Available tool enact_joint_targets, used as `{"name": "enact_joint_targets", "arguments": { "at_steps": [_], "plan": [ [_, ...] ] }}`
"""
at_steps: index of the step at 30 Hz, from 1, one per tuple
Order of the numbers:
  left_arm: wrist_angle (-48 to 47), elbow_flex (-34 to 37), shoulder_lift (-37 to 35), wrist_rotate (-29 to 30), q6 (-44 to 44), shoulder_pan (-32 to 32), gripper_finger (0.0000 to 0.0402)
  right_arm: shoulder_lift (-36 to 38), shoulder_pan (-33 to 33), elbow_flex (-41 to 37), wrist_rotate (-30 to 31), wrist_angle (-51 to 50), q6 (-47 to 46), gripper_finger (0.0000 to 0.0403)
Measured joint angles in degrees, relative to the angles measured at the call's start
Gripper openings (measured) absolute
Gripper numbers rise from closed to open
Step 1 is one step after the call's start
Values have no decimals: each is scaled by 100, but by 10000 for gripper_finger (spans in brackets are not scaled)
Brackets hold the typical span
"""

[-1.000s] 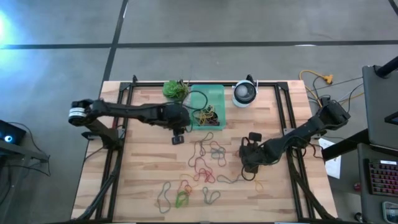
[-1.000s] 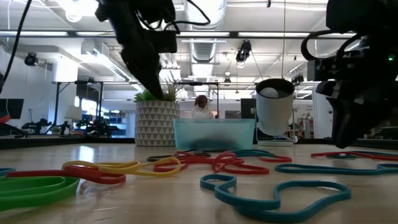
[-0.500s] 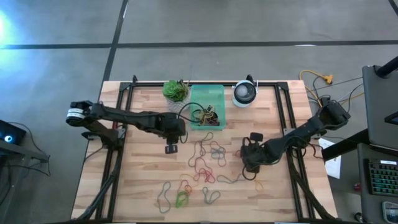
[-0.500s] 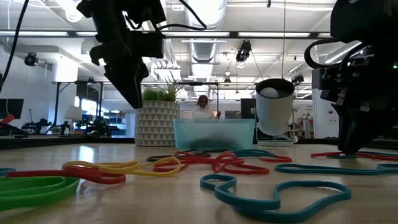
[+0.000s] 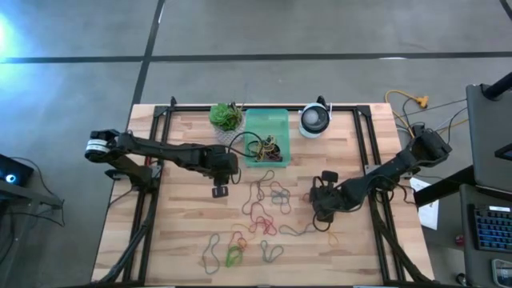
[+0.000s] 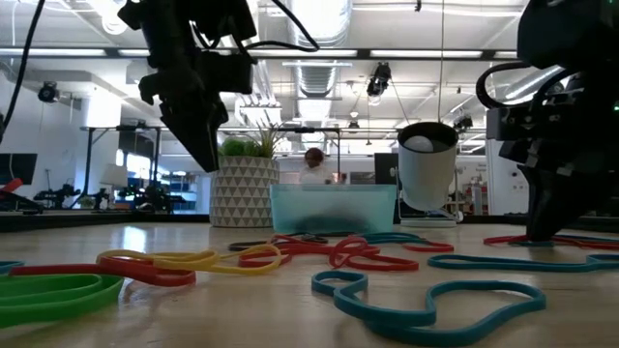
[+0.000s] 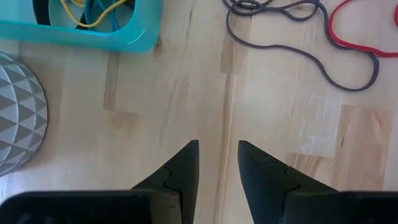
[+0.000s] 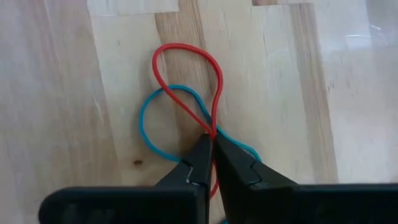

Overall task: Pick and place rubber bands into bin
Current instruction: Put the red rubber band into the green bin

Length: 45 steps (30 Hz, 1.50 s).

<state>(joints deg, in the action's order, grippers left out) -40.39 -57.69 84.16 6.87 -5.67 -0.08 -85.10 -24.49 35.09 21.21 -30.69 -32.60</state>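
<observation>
Bands: thin red loop (image 8: 186,71) over teal loop (image 8: 152,124) | right claw (image 8: 211,152) pinching red | left claw (image 7: 217,163) parted, empty

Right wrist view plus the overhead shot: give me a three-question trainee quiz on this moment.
1. True or false: the right claw is shut on a red rubber band.
2. What lies tangled under that red band? A) a blue band B) a black cable C) a yellow band
3. Fill in: the left claw hangs open and empty over bare wood, near the ____, which already holds several bands.

Key: 1 true; 2 A, the blue band; 3 bin.
</observation>
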Motion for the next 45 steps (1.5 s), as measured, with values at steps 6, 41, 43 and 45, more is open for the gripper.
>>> {"name": "enact_joint_targets", "arguments": {
  "at_steps": [6,41,43,45],
  "plan": [
    [-5,0,0,0,-2,2,96,57,5,65,123,-123,29,9],
    [-25,329,0,-61,-911,-825,96,1116,1683,1832,2204,1426,3652,9],
    [-21,501,0,-65,-1098,-958,96,1009,2001,1829,1972,1548,3551,9],
    [21,665,0,-63,-1319,-1091,96,831,2300,1823,1722,1746,3534,9]
  ]
}}
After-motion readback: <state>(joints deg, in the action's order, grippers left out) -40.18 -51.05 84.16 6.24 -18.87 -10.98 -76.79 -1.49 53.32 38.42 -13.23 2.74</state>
